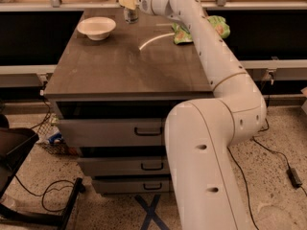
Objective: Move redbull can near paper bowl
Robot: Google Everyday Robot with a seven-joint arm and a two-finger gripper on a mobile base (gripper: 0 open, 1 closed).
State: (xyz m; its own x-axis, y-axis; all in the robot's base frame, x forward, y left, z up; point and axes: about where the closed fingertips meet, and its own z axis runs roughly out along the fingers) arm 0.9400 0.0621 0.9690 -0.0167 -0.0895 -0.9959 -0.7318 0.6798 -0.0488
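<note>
My gripper (127, 2) is at the upper middle of the frame, at the far edge of the dark table (120, 71), right against the upper part of the redbull can (130, 16). The can is upright there, its lower half showing below my gripper. The paper bowl (96, 28) sits to its left in the frame, near it but with a strip of bare tabletop between them. I judge the job to be close to done or just done: the can is already in the bowl's neighbourhood, and what is left, if anything, is to let go and pull away without tipping it. Whether my gripper is clamped on the can or spread apart I cannot tell, since my wrist covers that spot. The can's top is lost against the clutter at the frame's upper edge. My own arm (211, 56) covers part of the green snack bag (218, 28) at the upper right.
</note>
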